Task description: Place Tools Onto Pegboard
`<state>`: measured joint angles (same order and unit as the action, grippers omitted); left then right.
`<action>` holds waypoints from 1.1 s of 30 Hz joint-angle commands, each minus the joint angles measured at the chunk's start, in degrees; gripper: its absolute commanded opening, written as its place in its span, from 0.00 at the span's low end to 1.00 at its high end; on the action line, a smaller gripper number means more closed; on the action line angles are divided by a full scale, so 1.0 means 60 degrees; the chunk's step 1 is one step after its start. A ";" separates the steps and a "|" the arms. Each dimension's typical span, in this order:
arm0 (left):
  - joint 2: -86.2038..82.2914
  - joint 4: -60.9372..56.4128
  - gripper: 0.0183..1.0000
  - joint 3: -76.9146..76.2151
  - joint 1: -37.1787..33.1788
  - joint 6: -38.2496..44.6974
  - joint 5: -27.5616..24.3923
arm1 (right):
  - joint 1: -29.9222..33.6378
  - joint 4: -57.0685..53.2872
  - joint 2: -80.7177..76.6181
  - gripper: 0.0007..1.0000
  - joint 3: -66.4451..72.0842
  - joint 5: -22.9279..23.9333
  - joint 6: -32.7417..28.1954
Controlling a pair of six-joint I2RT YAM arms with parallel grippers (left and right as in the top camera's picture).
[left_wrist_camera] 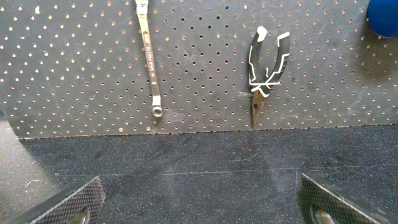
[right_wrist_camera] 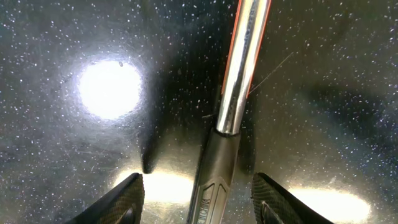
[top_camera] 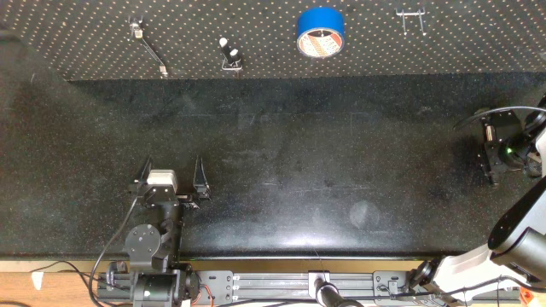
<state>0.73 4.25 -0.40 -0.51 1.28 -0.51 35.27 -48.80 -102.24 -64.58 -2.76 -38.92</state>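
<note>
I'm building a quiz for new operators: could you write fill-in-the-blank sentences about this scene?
The tape roll on the pegboard is ____.
The pliers hang between the wrench and the ____.
The left gripper has its fingers ____.
The right gripper straddles a tool whose handle is ____.
Missing: blue; tape roll; open; black.

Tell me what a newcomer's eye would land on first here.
The blue tape roll stands out, hung high on the pegboard right of centre, with a wrench and pliers hanging further left. On the black table, at its right end, the open right tool sits over a chrome bar with a dark grip.
</note>
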 commanded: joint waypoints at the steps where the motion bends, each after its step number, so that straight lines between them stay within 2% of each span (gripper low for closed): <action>1: -0.0091 0.0073 1.00 0.0015 -0.0047 0.0087 -0.0175 | 0.0029 0.0051 -0.0087 0.58 0.0102 -0.0117 -0.0066; 3: -0.0091 0.0076 1.00 0.0015 -0.0047 0.0087 -0.0175 | 0.0029 0.0076 -0.0087 0.57 0.0102 -0.0117 -0.0062; 5: -0.0091 0.0076 0.99 0.0015 -0.0047 0.0087 -0.0175 | 0.0029 0.0080 -0.0087 0.49 0.0102 -0.0120 -0.0066; 10: -0.0091 0.0073 1.00 0.0015 -0.0047 0.0087 -0.0175 | 0.0029 0.0040 -0.0087 0.45 0.0102 -0.0120 -0.0062; 14: -0.0091 0.0076 1.00 0.0015 -0.0047 0.0087 -0.0175 | 0.0029 0.0011 -0.0087 0.36 0.0102 -0.0124 -0.0026; 18: -0.0091 0.0073 1.00 0.0015 -0.0047 0.0087 -0.0175 | 0.0029 0.0015 -0.0087 0.32 0.0102 -0.0120 -0.0026; 24: -0.0091 0.0073 1.00 0.0015 -0.0047 0.0087 -0.0175 | 0.0029 0.0015 -0.0087 0.22 0.0102 -0.0120 -0.0029; 27: -0.0091 0.0076 1.00 0.0015 -0.0047 0.0087 -0.0175 | 0.0029 0.0015 -0.0087 0.19 0.0102 -0.0120 -0.0029; 33: -0.0091 0.0073 1.00 0.0015 -0.0047 0.0087 -0.0175 | 0.0029 0.0015 -0.0087 0.19 0.0102 -0.0120 -0.0026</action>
<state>0.73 4.25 -0.40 -0.51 1.28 -0.51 35.27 -48.62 -102.21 -64.53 -2.96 -39.11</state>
